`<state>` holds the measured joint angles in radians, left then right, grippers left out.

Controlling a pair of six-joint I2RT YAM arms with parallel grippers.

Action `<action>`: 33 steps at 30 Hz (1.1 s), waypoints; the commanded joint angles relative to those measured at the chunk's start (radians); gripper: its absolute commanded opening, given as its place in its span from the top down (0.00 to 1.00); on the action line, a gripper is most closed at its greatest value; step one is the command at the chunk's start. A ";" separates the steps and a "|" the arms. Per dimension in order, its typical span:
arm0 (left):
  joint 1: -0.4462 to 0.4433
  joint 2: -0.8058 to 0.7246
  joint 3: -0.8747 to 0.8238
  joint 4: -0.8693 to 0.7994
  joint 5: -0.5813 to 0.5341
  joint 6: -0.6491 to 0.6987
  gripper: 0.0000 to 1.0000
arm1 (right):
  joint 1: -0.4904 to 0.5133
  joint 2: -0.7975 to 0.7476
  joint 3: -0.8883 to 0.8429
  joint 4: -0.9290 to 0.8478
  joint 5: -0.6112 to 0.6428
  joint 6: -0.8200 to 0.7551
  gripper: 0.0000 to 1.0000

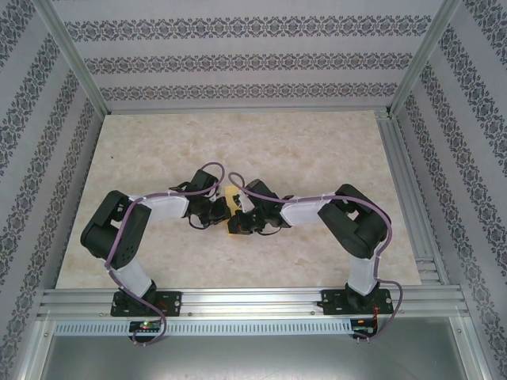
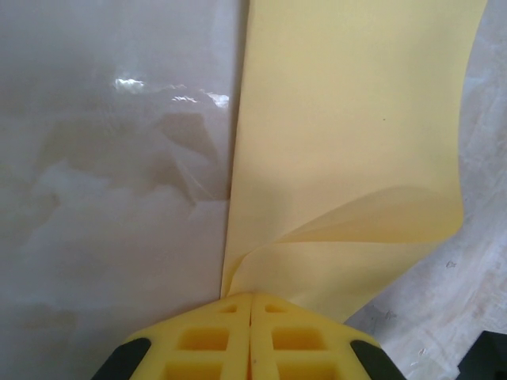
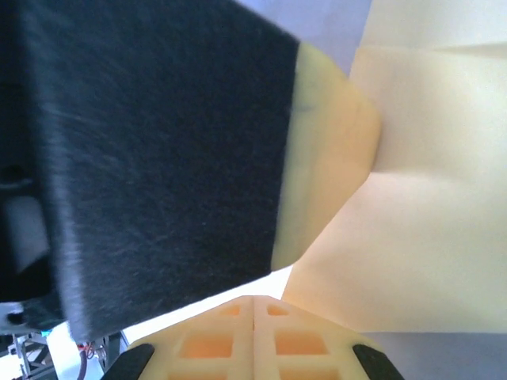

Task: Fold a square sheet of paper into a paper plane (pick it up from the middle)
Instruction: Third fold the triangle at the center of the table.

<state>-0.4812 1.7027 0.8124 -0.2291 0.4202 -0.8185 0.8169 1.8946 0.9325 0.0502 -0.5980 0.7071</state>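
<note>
The square sheet of paper (image 2: pixel 348 119) is plain yellow and partly folded, with one flap curling over itself. My left gripper (image 2: pixel 252 294) is shut on its near edge, holding it above the table. In the top view the sheet (image 1: pixel 231 196) peeks out between both grippers at the table's middle, left gripper (image 1: pixel 215 212) facing right gripper (image 1: pixel 236 224). My right gripper (image 3: pixel 253 299) has its jaws together. The creased sheet (image 3: pixel 428 237) starts just right of its tips; whether it is pinched I cannot tell. The left gripper's dark body and yellow finger (image 3: pixel 333 142) loom close in front of it.
The beige marble-patterned table (image 1: pixel 317 150) lies under both arms. Aluminium frame rails (image 1: pixel 253 301) run along the near edge and the right side, and patterned walls (image 1: pixel 238 63) close in the back and sides.
</note>
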 commanded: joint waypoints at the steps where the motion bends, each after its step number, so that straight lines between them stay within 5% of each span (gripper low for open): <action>1: -0.009 0.054 -0.046 -0.054 -0.131 -0.011 0.92 | 0.011 0.044 0.023 0.002 -0.007 -0.014 0.94; 14: -0.008 0.053 -0.048 -0.050 -0.133 -0.013 0.92 | 0.017 -0.032 0.012 0.004 -0.030 -0.035 0.93; 25: -0.008 0.052 -0.051 -0.049 -0.133 -0.013 0.92 | 0.007 0.067 0.014 -0.033 -0.006 -0.016 0.95; 33: -0.008 0.049 -0.044 -0.055 -0.133 -0.007 0.92 | -0.056 -0.131 0.007 -0.050 0.022 -0.020 0.93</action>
<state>-0.4812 1.7023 0.8101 -0.2253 0.4198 -0.8211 0.7959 1.8679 0.9401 -0.0086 -0.6010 0.7002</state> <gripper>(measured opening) 0.083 0.066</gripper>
